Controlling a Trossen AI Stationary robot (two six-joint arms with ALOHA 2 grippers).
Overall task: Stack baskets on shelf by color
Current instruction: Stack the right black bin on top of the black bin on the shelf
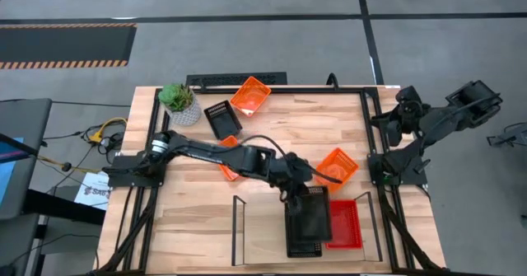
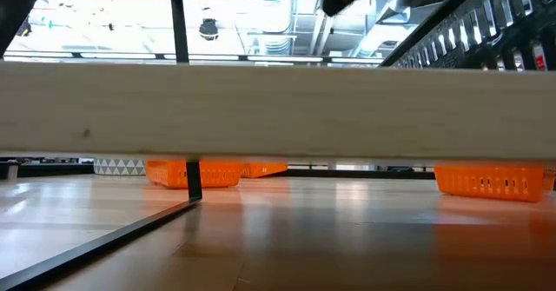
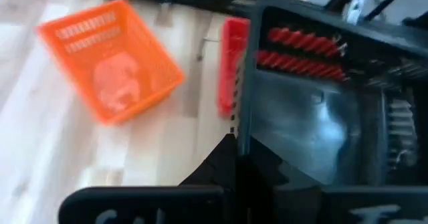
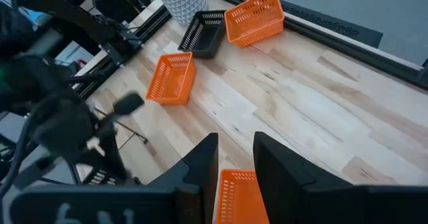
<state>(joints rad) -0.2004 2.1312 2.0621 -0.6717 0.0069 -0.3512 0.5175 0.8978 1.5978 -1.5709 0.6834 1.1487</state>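
Wooden tabletop (image 1: 329, 128) carries the shelf (image 1: 263, 226). Left gripper (image 1: 298, 195) clamps a black basket (image 1: 306, 220), long axis running front-to-back, beside the red basket (image 1: 346, 224). Right gripper (image 4: 235, 158) waits parted at the table's right edge.

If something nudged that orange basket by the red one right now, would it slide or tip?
The orange basket would probably slide: its mesh walls look like thin, light plastic, and the wooden table looks smooth. It seems to sit flat, though a push at the rim might tip it.

Your left wrist camera shows a black basket (image 3: 314, 127) held close at the left gripper (image 3: 234, 167), a red basket (image 3: 232, 67) just beside it, an orange basket (image 3: 110, 60) farther off on the wooden tabletop (image 3: 40, 157)
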